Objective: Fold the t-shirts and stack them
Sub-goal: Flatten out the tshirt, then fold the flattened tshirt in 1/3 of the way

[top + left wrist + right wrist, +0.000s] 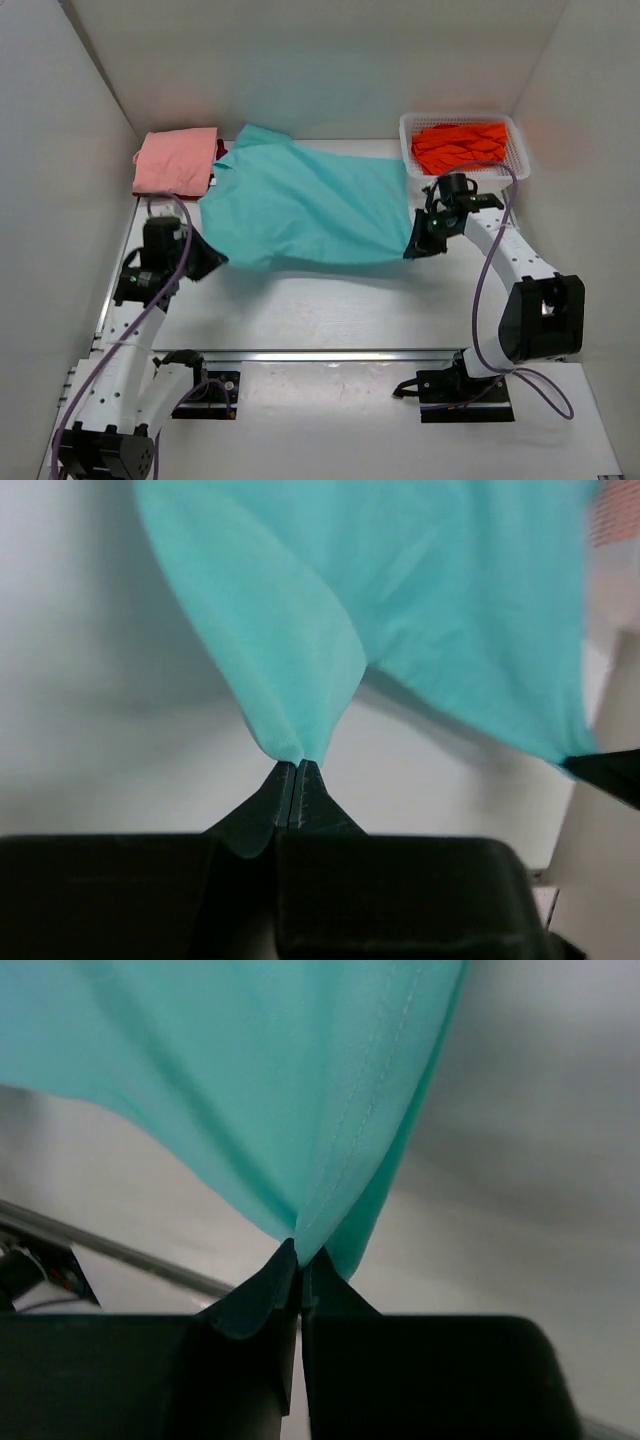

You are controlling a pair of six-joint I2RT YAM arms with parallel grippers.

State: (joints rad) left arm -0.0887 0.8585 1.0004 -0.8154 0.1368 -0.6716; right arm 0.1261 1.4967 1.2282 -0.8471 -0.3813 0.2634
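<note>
Two end effectors [297,768] [298,1252], pinching teal t-shirt [310,205] — near edge lifted

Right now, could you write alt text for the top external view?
The left gripper and right gripper hold a teal t-shirt stretched between them. A folded pink t-shirt lies far left; an orange t-shirt fills a white basket far right.

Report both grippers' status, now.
Left gripper: shut on the teal t-shirt, pinching one near corner.
Right gripper: shut on the same shirt's other near corner.
</note>
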